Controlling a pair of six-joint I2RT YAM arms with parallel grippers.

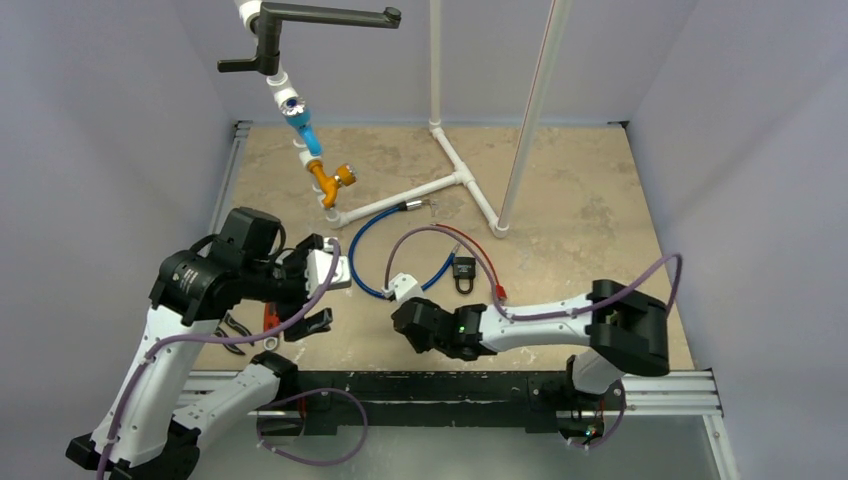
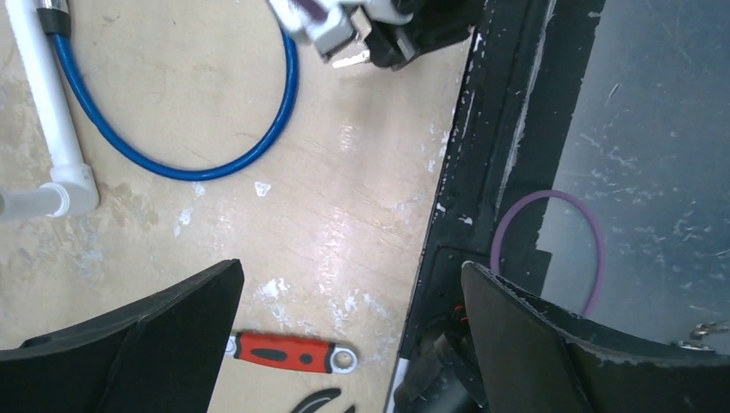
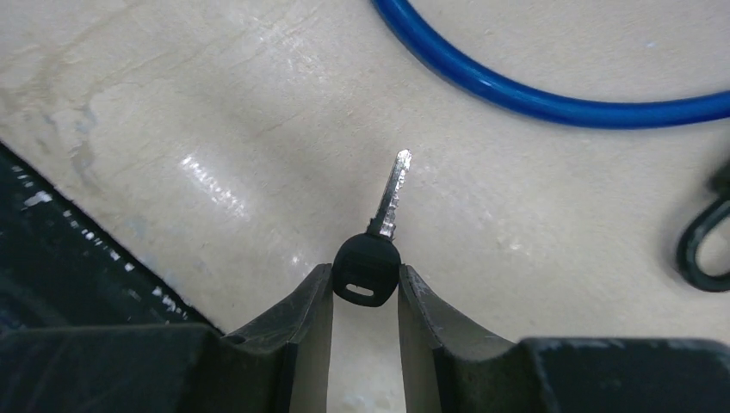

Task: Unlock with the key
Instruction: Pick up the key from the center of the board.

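The right gripper (image 3: pixel 365 277) pinched the key (image 3: pixel 387 206) by its black head, blade pointing straight away from the fingers; the padlock (image 1: pixel 463 270) lay near, far-right of it; the left gripper (image 2: pixel 351 268) was spread wide

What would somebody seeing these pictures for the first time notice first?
Probably the key, pinched by its black head between the jaws of the right gripper, blade pointing out over the table. Then the blue cable looping across the table's middle with a small black padlock just right of it, and the blue and orange pipe fittings at the back left.
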